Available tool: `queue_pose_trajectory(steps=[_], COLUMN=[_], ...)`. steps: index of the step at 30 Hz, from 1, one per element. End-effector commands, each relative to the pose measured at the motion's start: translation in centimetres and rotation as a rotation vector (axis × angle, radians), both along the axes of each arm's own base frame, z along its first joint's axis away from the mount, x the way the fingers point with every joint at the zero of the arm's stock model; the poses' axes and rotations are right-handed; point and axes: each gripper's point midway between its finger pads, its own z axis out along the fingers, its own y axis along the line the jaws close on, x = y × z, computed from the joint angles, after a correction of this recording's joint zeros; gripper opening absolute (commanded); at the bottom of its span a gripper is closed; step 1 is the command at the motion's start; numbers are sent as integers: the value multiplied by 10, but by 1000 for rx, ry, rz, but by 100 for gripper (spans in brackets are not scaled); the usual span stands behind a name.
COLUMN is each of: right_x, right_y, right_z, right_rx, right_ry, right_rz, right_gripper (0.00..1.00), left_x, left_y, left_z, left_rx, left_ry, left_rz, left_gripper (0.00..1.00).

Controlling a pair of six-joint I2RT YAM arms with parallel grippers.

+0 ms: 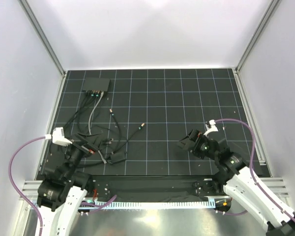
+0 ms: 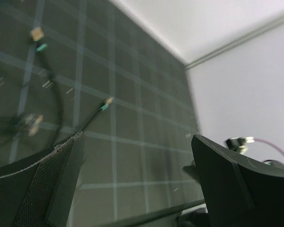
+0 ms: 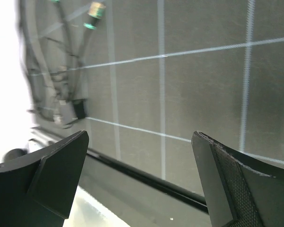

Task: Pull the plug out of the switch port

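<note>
Nothing has been pulled yet: the switch (image 1: pixel 97 84) is seen at the far left of the table (image 1: pixel 187 98) with plugs (image 1: pixel 92 94) stuck in, and the left pincer (image 2: pixel 137 142) and right pincer (image 3: pixel 139 137) are held wide, empty, well apart from it.

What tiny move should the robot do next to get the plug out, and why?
Probably reach the left gripper forward toward the flat dark-grey switch box. That gripper is open and empty. It hangs by the tangle of black cables, short of the box, and plugs sit in the box's near edge. The right gripper is farther away.
</note>
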Motion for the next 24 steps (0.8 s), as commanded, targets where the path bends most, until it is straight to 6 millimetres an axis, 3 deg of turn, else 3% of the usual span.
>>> queue_pose_trajectory(steps=[1, 2, 4, 6, 7, 8, 11, 12, 13, 15, 16, 20, 21, 22, 24], right_x=[19, 25, 40, 50, 61, 65, 87, 93, 107, 120, 138, 175, 183, 195, 219], right_y=[2, 8, 22, 33, 43, 50, 71, 77, 85, 95, 105, 129, 141, 150, 163], right_z=[-3, 4, 6, 4, 17, 4, 11, -4, 7, -5, 9, 16, 16, 29, 39], right_rx=[-80, -78, -95, -95, -71, -80, -62, -74, -61, -60, -30, 13, 41, 63, 63], right_ry=[5, -9, -8, -3, -46, 3, -41, 3, -23, 5, -59, -141, -182, -229, -289], right_rz=[7, 26, 86, 120, 137, 169, 234, 251, 248, 256, 247, 263, 299, 312, 329], right_gripper=[100, 100, 100, 100, 100, 100, 100, 100, 100, 100, 100, 100, 100, 100, 100], left_x=[-9, -10, -7, -1, 2, 6, 19, 27, 34, 57, 67, 134, 145, 159, 193], left_y=[23, 26, 27, 19, 11, 9, 9, 12, 13, 15, 15, 12, 12, 11, 16], left_z=[-32, -28, -37, -32, -35, -37, -42, -40, -41, -39, -35, -39, -37, -33, -48], left_rx=[106, 127, 166, 165, 162, 167, 191, 191, 195, 213, 218, 294, 310, 328, 403], left_ry=[240, 251, 340, 361, 404, 431, 506, 505, 512, 502, 490, 432, 423, 406, 428], left_rz=[104, 114, 115, 78, 43, 41, 55, 90, 109, 145, 160, 197, 205, 212, 253], left_gripper=[99, 98, 99, 98, 96, 93, 89, 89, 89, 89, 88, 86, 82, 75, 73])
